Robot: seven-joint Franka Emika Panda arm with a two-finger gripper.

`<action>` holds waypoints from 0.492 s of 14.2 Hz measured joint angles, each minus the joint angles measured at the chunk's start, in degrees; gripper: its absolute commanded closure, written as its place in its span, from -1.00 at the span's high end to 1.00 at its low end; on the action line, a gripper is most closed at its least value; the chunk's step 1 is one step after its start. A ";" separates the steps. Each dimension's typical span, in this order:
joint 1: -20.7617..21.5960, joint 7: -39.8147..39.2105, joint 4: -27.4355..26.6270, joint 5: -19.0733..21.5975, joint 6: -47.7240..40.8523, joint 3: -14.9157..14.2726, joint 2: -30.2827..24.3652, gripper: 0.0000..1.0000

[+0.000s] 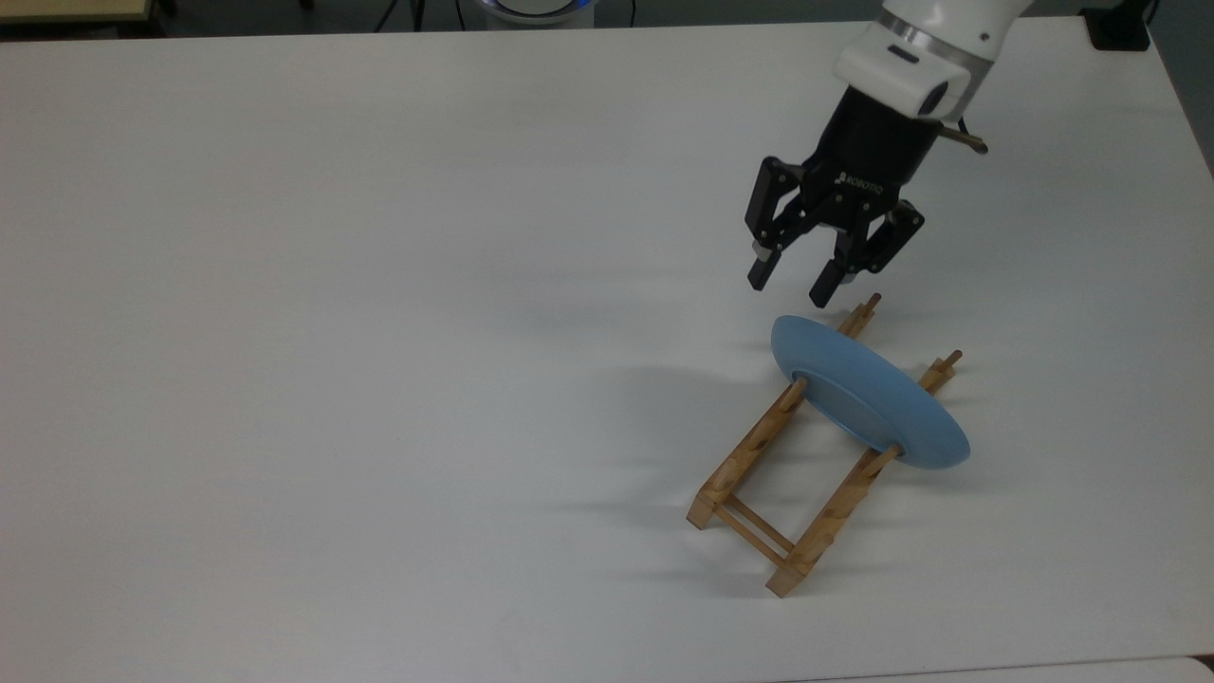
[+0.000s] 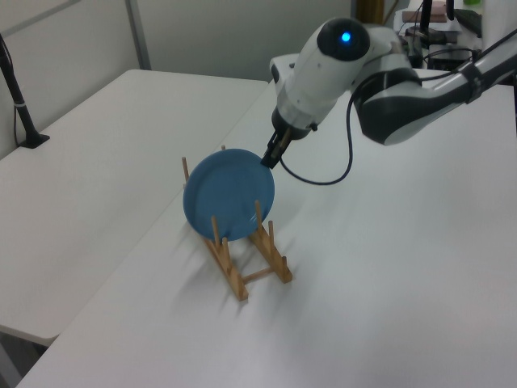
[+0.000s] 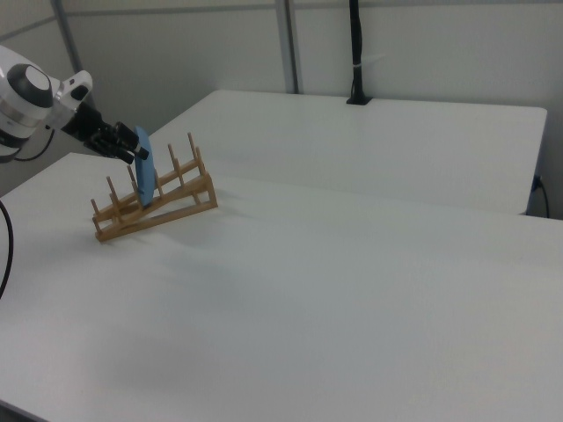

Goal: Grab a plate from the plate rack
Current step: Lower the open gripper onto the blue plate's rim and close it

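The gripper (image 1: 793, 286) hangs in the upper right of the top view, its black fingers (image 1: 762, 269) spread wide and holding nothing, tips pointing down toward the plate's upper rim without touching it. The plate (image 1: 868, 391) stands on edge in the rack (image 1: 759, 446), lower right of centre in the top view, leaning between upright pegs. Rack and plate sit on a white table (image 1: 379, 332). In the left view the gripper (image 2: 269, 155) appears right at the plate's (image 2: 229, 194) top edge.
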 measured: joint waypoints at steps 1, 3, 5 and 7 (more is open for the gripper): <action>0.02 0.06 0.86 -0.01 0.01 -0.01 1.04 0.15; 0.01 0.51 1.82 -0.35 0.45 -0.12 2.23 -0.32; 0.00 1.28 2.05 -1.42 1.03 -0.22 2.67 -0.69; 0.00 1.45 2.06 -1.58 1.18 -0.23 2.88 -0.81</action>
